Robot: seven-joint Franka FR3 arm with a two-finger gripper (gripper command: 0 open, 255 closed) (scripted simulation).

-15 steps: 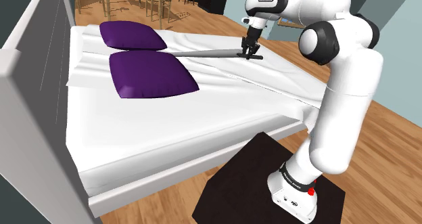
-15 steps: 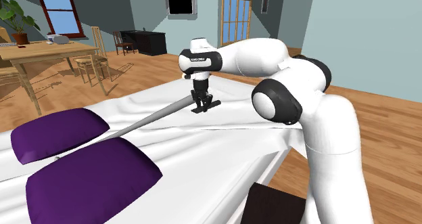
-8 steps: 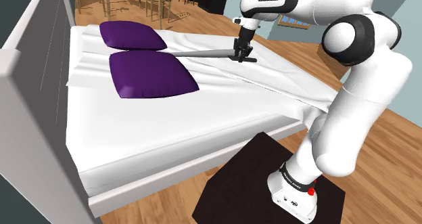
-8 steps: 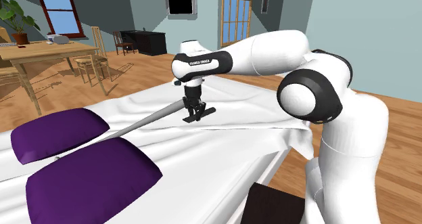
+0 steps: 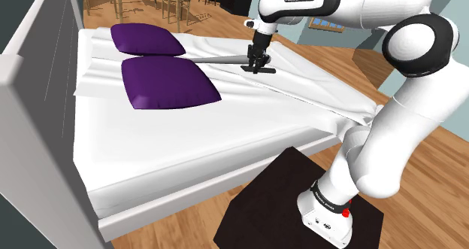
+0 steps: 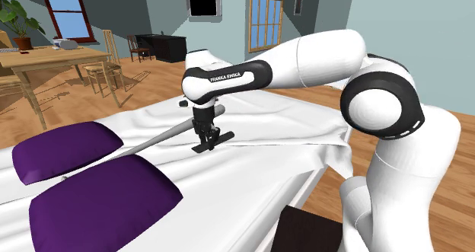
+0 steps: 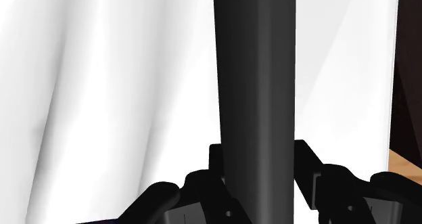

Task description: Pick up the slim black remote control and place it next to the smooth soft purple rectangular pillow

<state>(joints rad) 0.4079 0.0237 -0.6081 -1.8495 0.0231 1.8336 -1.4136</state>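
Fingers (image 7: 166, 199) shifted, clasping long dark-grey remote (image 7: 257, 87).

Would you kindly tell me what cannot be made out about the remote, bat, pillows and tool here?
Far end of the grey bat: shoulder view, hidden behind the nearer purple pillow.
Buttons on the remote: wrist view, its face reads plain dark.
Whether the gripped middle rests on the sheet: second exterior view, the tool covers it.
That pillow's front: second exterior view, cut off by the bottom edge.
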